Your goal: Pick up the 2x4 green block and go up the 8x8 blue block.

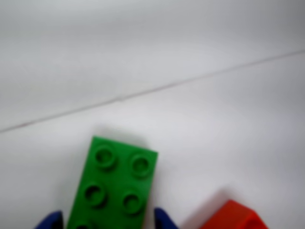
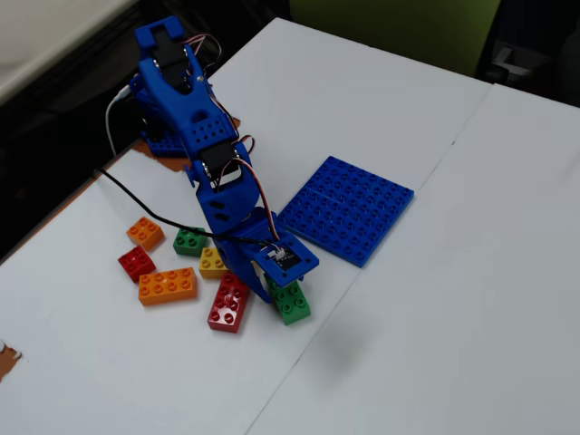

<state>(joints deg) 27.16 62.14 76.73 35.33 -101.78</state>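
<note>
The 2x4 green block lies flat on the white table, its near end between my two blue fingertips at the bottom edge of the wrist view. My gripper is open and straddles the block, with a narrow gap on each side. In the fixed view the gripper points down over the green block. The 8x8 blue block lies flat on the table just behind and to the right of it. It is out of the wrist view.
A red 2x4 brick lies close left of the green block in the fixed view; its corner shows in the wrist view. Further left lie an orange 2x4 brick and small yellow, green, orange and red bricks. A seam crosses the table.
</note>
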